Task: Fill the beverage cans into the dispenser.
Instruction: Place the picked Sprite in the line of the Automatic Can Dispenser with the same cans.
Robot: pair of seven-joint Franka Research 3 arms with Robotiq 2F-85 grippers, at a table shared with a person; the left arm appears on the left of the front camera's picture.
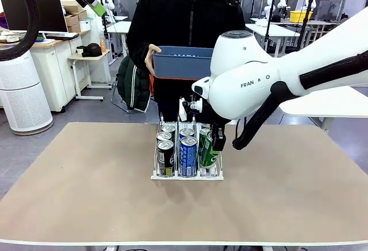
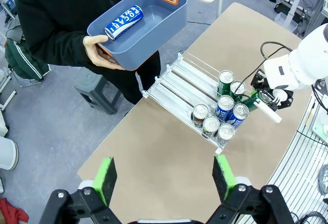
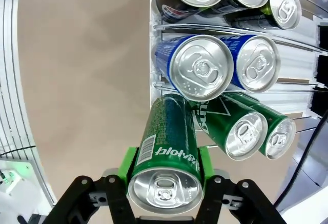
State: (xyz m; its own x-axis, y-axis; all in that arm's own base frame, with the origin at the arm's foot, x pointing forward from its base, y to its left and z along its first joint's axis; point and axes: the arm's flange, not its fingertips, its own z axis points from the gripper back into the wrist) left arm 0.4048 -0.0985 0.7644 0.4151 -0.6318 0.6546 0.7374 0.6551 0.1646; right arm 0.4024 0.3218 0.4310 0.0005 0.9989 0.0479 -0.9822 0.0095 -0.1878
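Our right hand (image 1: 218, 142) is closed on a green can (image 3: 164, 131), one pad on each side of its body, at the near end of the rack (image 1: 187, 176), in the rack's right lane. The can's long axis is tilted: its base points down and in toward the rack and its silver top leans out to the right. We cannot tell whether the base already rests on the rack floor. Two more green cans (image 3: 241, 131) stand just behind it in the same lane. We judge that the coming move turns on bringing that axis upright over the front slot. Our left hand (image 2: 164, 178) hangs high above the table (image 2: 154, 162), well off the rack's near end, with its pads wide apart and nothing between them. Beyond the rack's far end a person holds a tub (image 2: 148, 44) with one blue can (image 2: 124, 21) lying in it.
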